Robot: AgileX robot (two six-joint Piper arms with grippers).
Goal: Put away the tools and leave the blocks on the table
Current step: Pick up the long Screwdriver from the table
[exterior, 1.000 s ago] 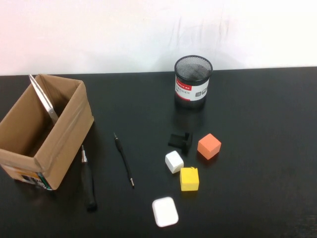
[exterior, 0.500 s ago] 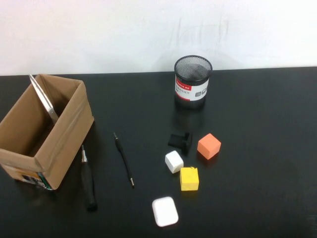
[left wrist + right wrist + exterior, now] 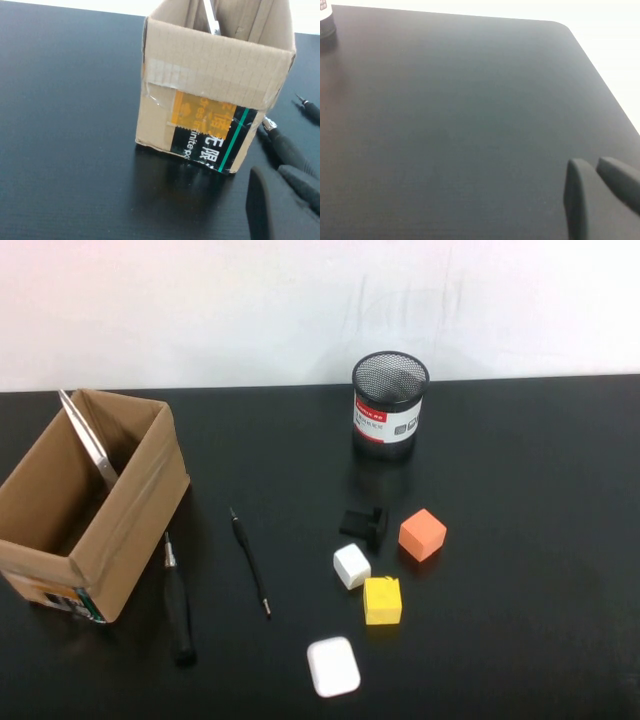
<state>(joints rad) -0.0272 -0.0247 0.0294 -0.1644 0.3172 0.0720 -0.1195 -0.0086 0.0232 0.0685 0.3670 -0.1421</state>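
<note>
Scissors [image 3: 88, 445] stand in the box [image 3: 130, 515]; screwdriver [image 3: 178, 605] and pen [image 3: 250, 562] lie beside it. Left gripper [image 3: 282, 200] near the box and right gripper [image 3: 597, 192] far off look nearly closed, holding nothing. Next, 1 likely grabs the screwdriver

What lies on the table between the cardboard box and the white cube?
In the high view, two tools lie between the cardboard box and the white cube: the black-handled screwdriver beside the box, then the thin black rod. Neither arm's tool appears there.
</note>
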